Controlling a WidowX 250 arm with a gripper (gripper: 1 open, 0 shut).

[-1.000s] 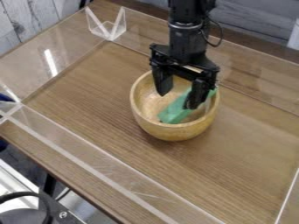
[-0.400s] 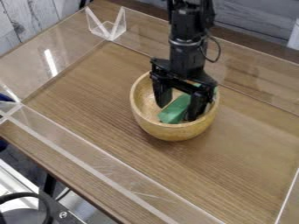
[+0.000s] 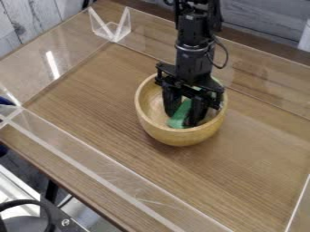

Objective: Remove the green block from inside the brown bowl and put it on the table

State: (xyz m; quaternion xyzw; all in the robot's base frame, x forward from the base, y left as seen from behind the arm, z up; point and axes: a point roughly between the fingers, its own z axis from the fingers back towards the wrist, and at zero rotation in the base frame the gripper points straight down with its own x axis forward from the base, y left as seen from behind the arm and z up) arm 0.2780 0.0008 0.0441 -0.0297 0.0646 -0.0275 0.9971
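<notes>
The light tan wooden brown bowl (image 3: pixel 155 127) sits near the middle of the table (image 3: pixel 85 109). Inside it, leaning against the right inner wall, is the green block (image 3: pixel 179 113). My black gripper (image 3: pixel 188 113) reaches straight down into the bowl, its fingers (image 3: pixel 201 105) closed against the block's sides. The lower end of the block and the fingertips are partly hidden behind the bowl's rim and the fingers.
Low clear acrylic walls (image 3: pixel 36 113) border the tabletop. A clear folded acrylic piece (image 3: pixel 111 24) stands at the back left corner. The arm's black column (image 3: pixel 195 36) rises above the bowl.
The gripper came down deeper into the bowl and its fingers drew together from wide open onto the green block.
</notes>
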